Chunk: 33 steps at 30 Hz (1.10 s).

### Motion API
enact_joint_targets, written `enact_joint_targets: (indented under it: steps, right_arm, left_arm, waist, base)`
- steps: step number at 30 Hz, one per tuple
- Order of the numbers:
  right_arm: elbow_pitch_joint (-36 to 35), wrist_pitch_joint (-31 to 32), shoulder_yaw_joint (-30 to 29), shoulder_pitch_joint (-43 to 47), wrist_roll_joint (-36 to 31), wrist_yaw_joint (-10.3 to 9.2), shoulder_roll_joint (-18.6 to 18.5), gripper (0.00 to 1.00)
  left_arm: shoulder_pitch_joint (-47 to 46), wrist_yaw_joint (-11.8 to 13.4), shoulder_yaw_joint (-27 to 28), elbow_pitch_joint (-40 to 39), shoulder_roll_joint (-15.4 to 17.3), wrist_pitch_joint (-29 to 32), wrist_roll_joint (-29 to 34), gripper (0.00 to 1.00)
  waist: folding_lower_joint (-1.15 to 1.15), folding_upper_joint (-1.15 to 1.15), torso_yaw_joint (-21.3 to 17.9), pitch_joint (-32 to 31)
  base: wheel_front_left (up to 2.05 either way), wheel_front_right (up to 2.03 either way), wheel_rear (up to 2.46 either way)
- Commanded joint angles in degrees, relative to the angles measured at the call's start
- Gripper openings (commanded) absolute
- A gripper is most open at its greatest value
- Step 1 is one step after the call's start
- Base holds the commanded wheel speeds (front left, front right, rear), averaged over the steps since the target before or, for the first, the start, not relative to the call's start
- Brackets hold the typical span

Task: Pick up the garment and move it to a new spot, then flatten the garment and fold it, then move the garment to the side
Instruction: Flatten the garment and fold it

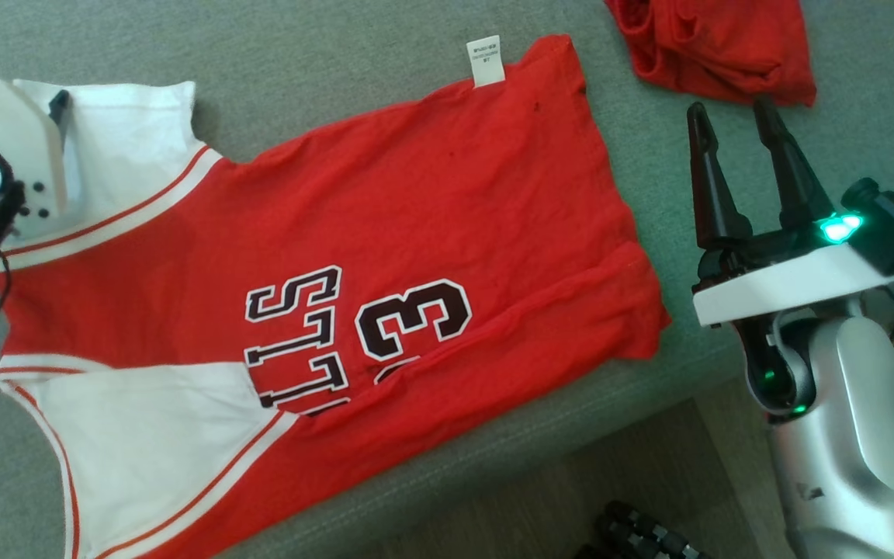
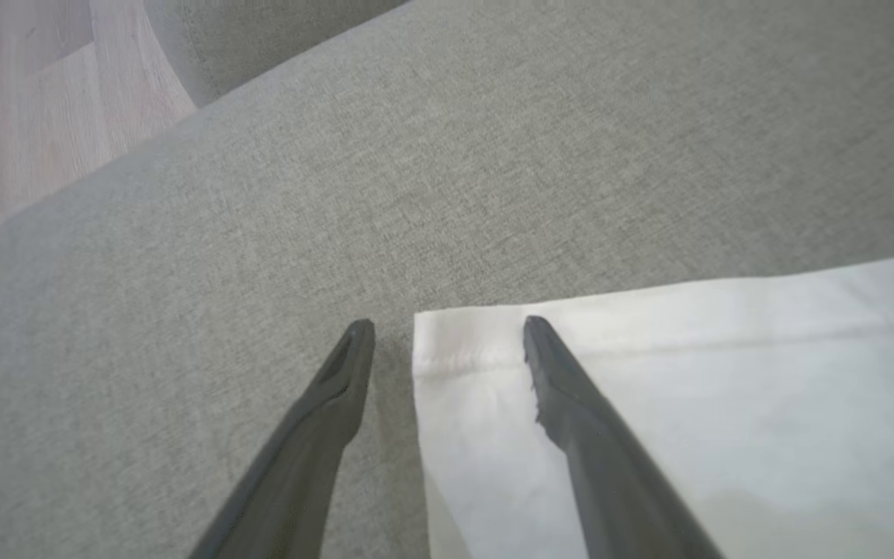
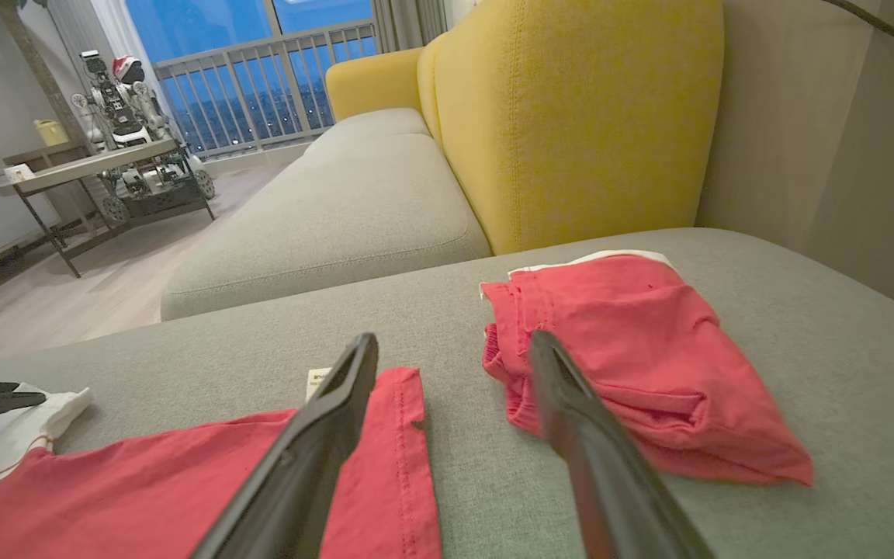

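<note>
Your red shirt (image 1: 416, 233) lies spread out on the grey seat (image 1: 338, 62), front side up. It has white sleeves, dark letters and a big 3 (image 1: 416, 318). One long side of the shirt is folded over itself next to the seat's front edge, and the fold hides part of the letters. A small white tag (image 1: 486, 60) sticks out from the shirt's other long side, further back on the seat.

Your left claw (image 2: 448, 326) is over the seat at the shirt's sleeve end. Its two fingers are spread as wide as they go. One finger is over the corner of a white sleeve (image 2: 649, 404) and the other is over bare seat cloth. So the sleeve's edge sits in the gap. Nothing is pinched. You cannot tell if the fingertips touch the cloth.

Your right claw (image 1: 730, 106) is over the seat at the shirt's bottom end. It is wide open too, and it has hold of nothing. In the right wrist view its fingers point across the bare seat cloth. The shirt's hem (image 3: 400, 435) is beside one finger.

A red bundle (image 1: 719, 46) of cloth sits further back on the seat, close to the other finger. A yellow back cushion (image 3: 571, 116) stands behind the seat.
</note>
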Motion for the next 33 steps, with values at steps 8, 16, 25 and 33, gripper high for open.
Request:
enact_joint_targets:
  steps: [8,16,25,33]
  right_arm:
    - [-1.21,-0.7,0.38,-1.67,-0.14,-0.01,0.44,1.0]
    - [-0.44,1.37,-0.17,-2.49,0.09,-0.01,-0.35,1.0]
    - [4.88,8.48,2.79,-8.96,1.44,-0.01,-7.61,1.0]
    - [17.57,14.13,12.53,-18.08,1.74,-0.01,-18.34,1.0]
  left_arm:
    - [-3.41,0.09,-1.6,2.13,2.4,1.6,-2.36,0.0]
    - [-5.14,0.08,-2.78,0.26,1.3,-4.68,-7.22,0.0]
    - [-2.6,0.18,-3.11,-5.6,-2.86,-14.58,-9.33,0.0]
    - [2.52,1.14,-5.24,-12.93,-5.68,-19.35,-8.73,0.0]
  waist:
    - [0.0,0.0,0.73,-0.4]
    - [0.0,0.0,3.84,-1.02]
    - [0.0,0.0,11.36,-1.57]
    - [0.0,0.0,16.77,-1.3]
  base:
    - [0.0,0.0,0.0]
    - [0.0,0.0,0.0]
    - [0.0,0.0,0.0]
    - [0.0,0.0,0.0]
